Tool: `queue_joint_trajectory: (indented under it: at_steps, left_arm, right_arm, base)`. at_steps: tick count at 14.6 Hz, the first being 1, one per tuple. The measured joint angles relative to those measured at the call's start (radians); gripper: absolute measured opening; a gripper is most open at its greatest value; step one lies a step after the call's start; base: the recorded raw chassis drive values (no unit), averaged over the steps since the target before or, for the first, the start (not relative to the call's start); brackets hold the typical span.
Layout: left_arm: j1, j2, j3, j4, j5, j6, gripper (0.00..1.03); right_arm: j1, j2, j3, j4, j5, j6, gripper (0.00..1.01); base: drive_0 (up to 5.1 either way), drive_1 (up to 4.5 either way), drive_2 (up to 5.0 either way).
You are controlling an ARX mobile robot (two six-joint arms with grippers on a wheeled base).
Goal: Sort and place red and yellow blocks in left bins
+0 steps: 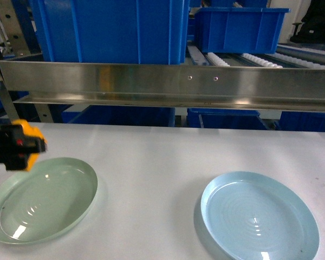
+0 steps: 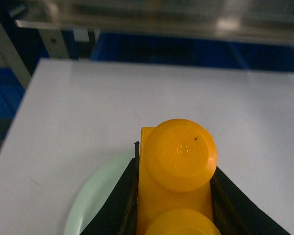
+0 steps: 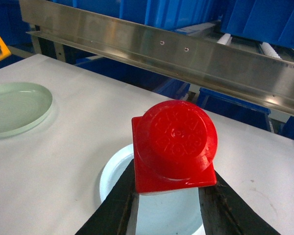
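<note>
- White worktop [image 1: 162, 157] fronts a steel rail [image 1: 168, 81] and blue bins [image 1: 111, 27].
- Left tool [image 2: 179, 205] is clamped on the yellow block [image 2: 179, 161], above the green plate [image 1: 40, 200].
- Right tool [image 3: 174, 200] grips the red block [image 3: 174, 147], over the blue plate [image 3: 112, 176].

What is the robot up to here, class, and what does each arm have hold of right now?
Each arm holds one toy brick above the white table. The left gripper is shut on the yellow block, over the green plate. The right gripper is shut on the red block, above the blue plate. Both plates are empty, and the blue bins sit behind the metal rail.
</note>
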Motion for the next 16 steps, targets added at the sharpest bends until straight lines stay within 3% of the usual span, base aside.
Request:
queue_joint_trajectory:
  at_steps: [3, 5, 9, 16]
  left_arm:
    - [0.035, -0.287, 0.030, -0.161, 0.093, -0.010, 0.27]
    - [0.024, -0.397, 0.064, -0.224, 0.108, -0.014, 0.27]
    - [-0.047, -0.436, 0.114, -0.223, 0.107, 0.006, 0.27]
    - [-0.048, -0.444, 0.117, -0.224, 0.100, 0.024, 0.27]
  right_arm:
    - [-0.064, -0.077, -0.018, -0.056, -0.008, 0.021, 0.28]
    - [-0.095, -0.119, -0.021, -0.087, -0.008, 0.037, 0.28]
    - [-0.129, -0.147, -0.021, -0.101, -0.013, 0.064, 0.28]
    - [-0.129, -0.126, -0.018, -0.078, 0.008, 0.067, 0.28]
  base:
    - [0.0, 0.00, 0.0]
    - [0.0, 0.00, 0.0]
    - [0.0, 0.00, 0.0]
    - [0.0, 0.00, 0.0]
